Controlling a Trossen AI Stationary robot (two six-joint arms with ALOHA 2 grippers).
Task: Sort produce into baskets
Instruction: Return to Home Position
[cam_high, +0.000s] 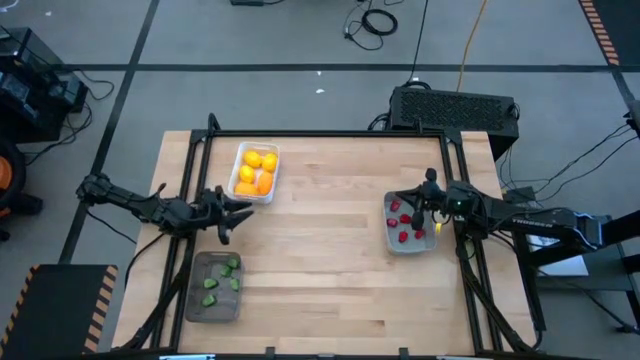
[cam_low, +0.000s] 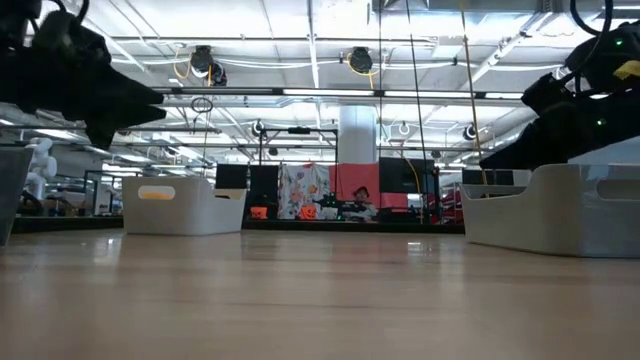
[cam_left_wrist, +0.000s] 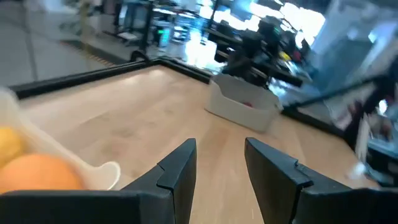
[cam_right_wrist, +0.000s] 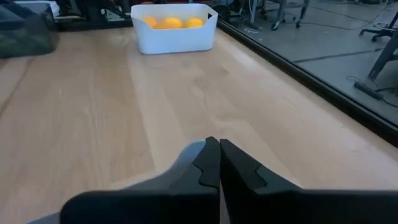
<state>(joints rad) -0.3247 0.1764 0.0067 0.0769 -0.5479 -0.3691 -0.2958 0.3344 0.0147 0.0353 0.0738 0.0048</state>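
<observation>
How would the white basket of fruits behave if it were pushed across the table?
The white basket would probably slide, not tip: it sits low and flat on the smooth wooden table. Its round fruits may roll inside.

The grey basket holds red pieces, perhaps chilies

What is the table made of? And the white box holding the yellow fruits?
The table looks like pale wood with a smooth finish: grain lines and plank seams show. The white basket is probably plastic: smooth, even walls, rounded corners.
</observation>
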